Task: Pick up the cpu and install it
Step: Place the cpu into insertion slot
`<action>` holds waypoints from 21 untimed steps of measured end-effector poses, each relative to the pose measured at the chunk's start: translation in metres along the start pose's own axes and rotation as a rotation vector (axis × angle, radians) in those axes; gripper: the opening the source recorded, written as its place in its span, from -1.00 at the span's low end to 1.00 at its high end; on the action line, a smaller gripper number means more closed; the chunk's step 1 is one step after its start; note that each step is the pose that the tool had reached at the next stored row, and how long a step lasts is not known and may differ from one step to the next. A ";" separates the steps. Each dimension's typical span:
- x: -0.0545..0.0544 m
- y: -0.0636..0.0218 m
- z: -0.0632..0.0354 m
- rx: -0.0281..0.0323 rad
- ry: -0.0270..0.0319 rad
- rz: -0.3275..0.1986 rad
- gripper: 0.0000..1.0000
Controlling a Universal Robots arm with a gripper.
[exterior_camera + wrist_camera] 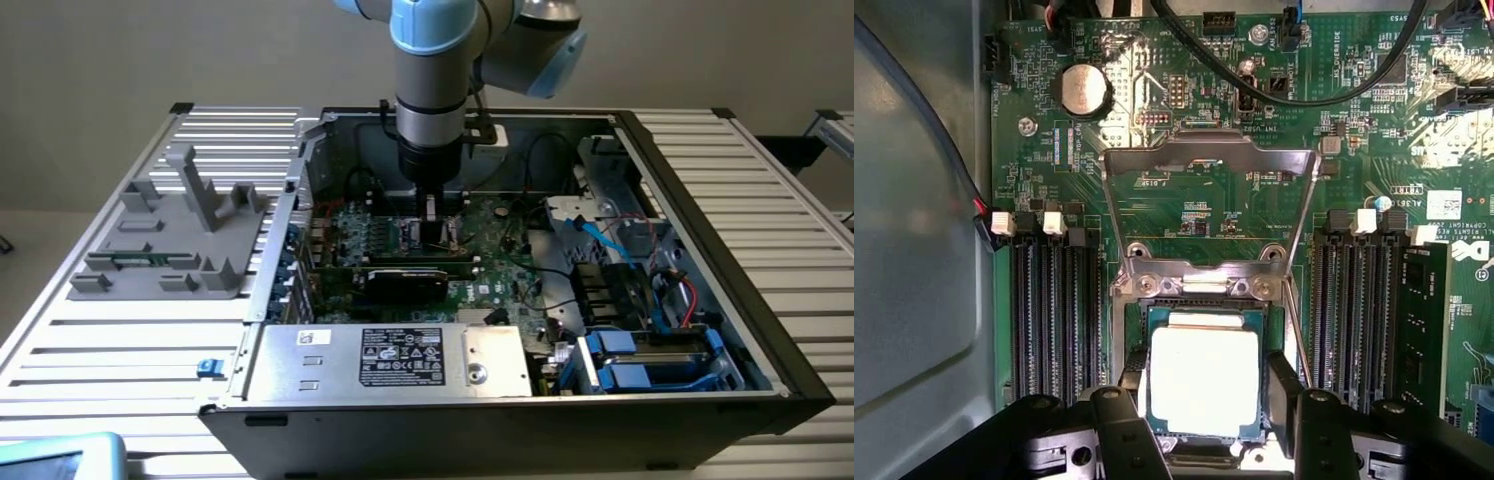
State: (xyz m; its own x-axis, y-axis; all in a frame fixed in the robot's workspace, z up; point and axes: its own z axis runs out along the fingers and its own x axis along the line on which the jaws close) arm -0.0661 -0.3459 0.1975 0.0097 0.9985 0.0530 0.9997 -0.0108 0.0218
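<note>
Black, blocky fingers (1284, 380) of my gripper (1209, 388) fill the foreground, matte with rounded screw bosses. They are set at a middling width, closed against two opposite edges of the cpu (1204, 375). It is a flat square chip with a pale, satin metal lid on a thin green rim.

I hold the chip level at the socket (1199, 287), within its black surround. I cannot tell whether it is fully seated. Beyond it, the socket's load frame (1209, 160) stands swung up, a bent window of dull grey sheet steel on thin wire levers.

Around this lies the green motherboard (1034, 170), dense with tiny solder pads and white print too fine to read. Banks of long black memory slots (1059, 310) with white end latches flank the socket. A round silver coin cell (1084, 88) sits further on, and a glossy black cable (1294, 98) loops across the board. A small white sticker (1444, 205) carries lettering I cannot make out.

In the exterior view my arm reaches straight down into the open black computer case (787, 370). The case lies on a ribbed aluminium table (120, 360). Its bare-metal power supply (494, 360) bears a black label with illegible text. A grey plastic fixture block (174, 240) stands on the table at the exterior view's left.
</note>
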 end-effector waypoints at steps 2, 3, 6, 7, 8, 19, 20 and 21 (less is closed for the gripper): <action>0.000 0.0000 0.0001 -0.0001 0.0011 0.000 0.11; 0.000 -0.0001 0.0000 -0.0001 0.0014 0.000 0.11; 0.000 0.0000 0.0000 -0.0001 0.0028 0.000 0.11; -0.001 0.0000 0.0000 -0.0001 0.0033 0.000 0.11; -0.001 0.0000 0.0000 -0.0001 0.0039 0.000 0.11; -0.003 0.0000 -0.0001 -0.0013 0.0141 0.000 0.11; -0.003 0.0000 -0.0001 -0.0013 0.0141 0.000 0.11; -0.003 0.0000 -0.0001 -0.0013 0.0141 0.000 0.11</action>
State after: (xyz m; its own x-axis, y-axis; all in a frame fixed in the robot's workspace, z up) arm -0.0661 -0.3487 0.1975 0.0096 0.9977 0.0670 0.9997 -0.0112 0.0231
